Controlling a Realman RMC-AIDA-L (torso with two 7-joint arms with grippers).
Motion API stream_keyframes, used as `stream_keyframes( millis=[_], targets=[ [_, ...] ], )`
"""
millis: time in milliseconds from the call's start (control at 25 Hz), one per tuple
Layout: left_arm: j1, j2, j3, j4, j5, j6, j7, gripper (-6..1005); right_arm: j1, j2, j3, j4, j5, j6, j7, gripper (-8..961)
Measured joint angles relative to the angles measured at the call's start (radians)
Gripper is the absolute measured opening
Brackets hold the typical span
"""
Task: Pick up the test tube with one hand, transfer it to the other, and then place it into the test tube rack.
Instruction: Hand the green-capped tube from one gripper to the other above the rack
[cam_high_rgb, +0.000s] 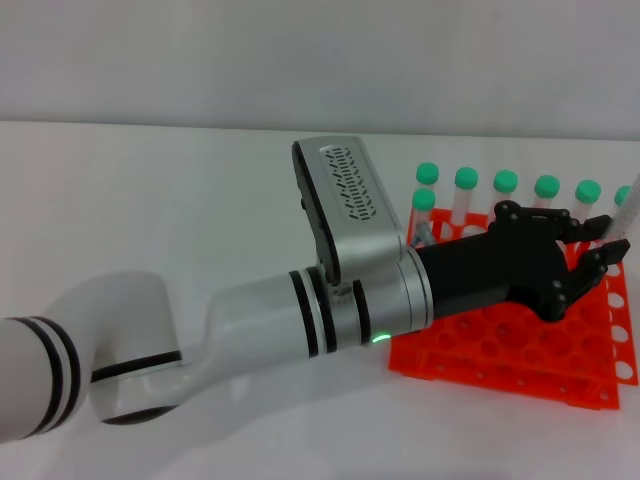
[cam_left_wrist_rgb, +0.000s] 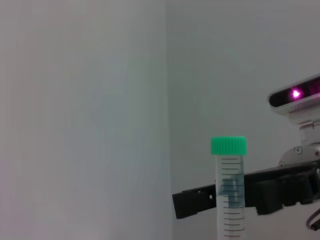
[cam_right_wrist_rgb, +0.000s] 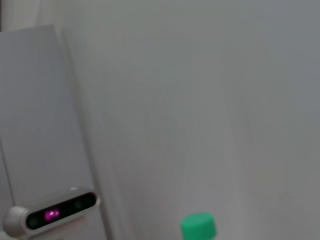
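Observation:
My left gripper (cam_high_rgb: 592, 245), on the arm with the green glowing ring, reaches to the right over the orange test tube rack (cam_high_rgb: 500, 352). It is shut on the lower end of a clear test tube (cam_high_rgb: 622, 212) that tilts up at the frame's right edge. In the left wrist view this test tube (cam_left_wrist_rgb: 229, 210) stands upright with its green cap on top. My right gripper (cam_left_wrist_rgb: 220, 200) lies across the tube's middle, just behind it. The green cap (cam_right_wrist_rgb: 198, 227) also shows in the right wrist view. The right gripper is out of the head view.
Several green-capped tubes (cam_high_rgb: 466, 196) stand in the rack's back rows, just behind the left gripper. The rack sits on a white table (cam_high_rgb: 150, 200). The right arm's wrist camera (cam_left_wrist_rgb: 295, 95) hangs above its gripper.

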Motion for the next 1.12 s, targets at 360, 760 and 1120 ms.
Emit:
stream_keyframes(
  millis=[360,760,1120],
  targets=[
    [0.003,0.001,-0.013,-0.006,-0.001,-0.020,0.001,253,0.032,0.031,-0.007,-0.007,0.025,0.006,-0.016,842],
    [0.000,0.003,-0.013,-0.006,0.005,-0.027,0.001,263,0.044,0.037,-0.010,-0.001,0.020,-0.008,-0.034,512],
    [0.003,0.003,-0.012,-0.002,0.021,-0.028,0.001,273,0.028,0.035,-0.013,0.000,0.015,-0.007,-0.054,203]
  ],
)
